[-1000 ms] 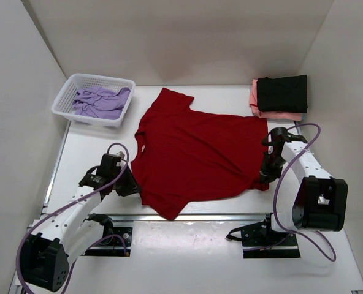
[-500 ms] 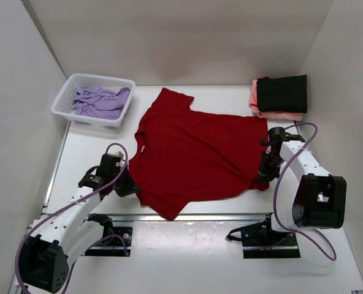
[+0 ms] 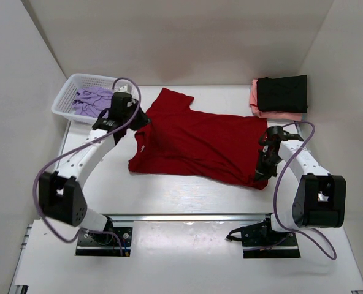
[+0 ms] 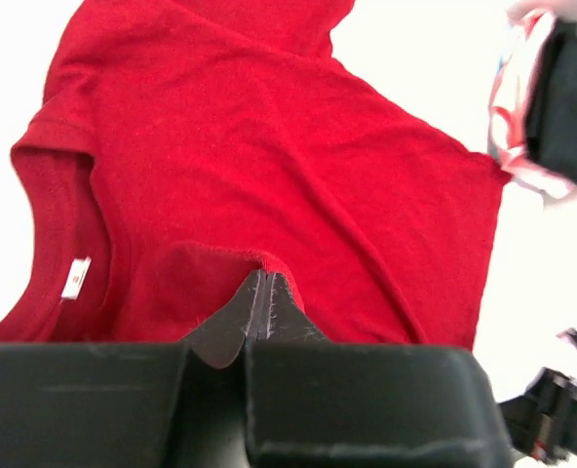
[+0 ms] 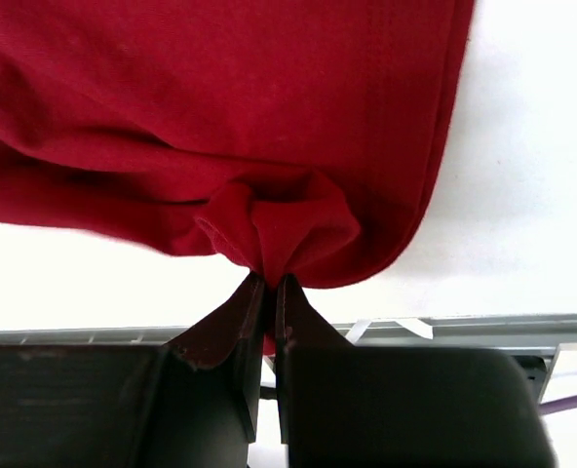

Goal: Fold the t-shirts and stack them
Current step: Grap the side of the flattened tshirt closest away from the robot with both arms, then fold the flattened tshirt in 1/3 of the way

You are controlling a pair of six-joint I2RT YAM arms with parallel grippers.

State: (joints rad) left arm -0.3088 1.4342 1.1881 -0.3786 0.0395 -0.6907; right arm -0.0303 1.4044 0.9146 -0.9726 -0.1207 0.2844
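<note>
Holding the red t-shirt (image 3: 200, 144) at two points, I have it lying across the middle of the table (image 3: 95, 184), collar toward the left edge and hem toward the right edge. Its near-left part appears doubled over toward the far edge.

The left fingers (image 4: 232, 317) are pinched together on a ridge of red cloth just beside the collar. In my judgement this grip carries the fold line across the shirt. The right fingers (image 5: 220, 327) are clamped on a bunched corner of the hem toward the near-right. I judge that this anchors the cloth so it does not slide or wrinkle.

A folded black t-shirt (image 3: 281, 93) rests on a folded salmon t-shirt (image 3: 254, 98) at the far right corner; I take this as the stack location. A crumpled lavender t-shirt (image 3: 95, 103) lies in the white mesh basket (image 3: 62, 101) at the far left corner, not yet folded.

The table is white, smooth and flat. Plain white walls (image 3: 169, 37) enclose it on the left, far and right sides.
</note>
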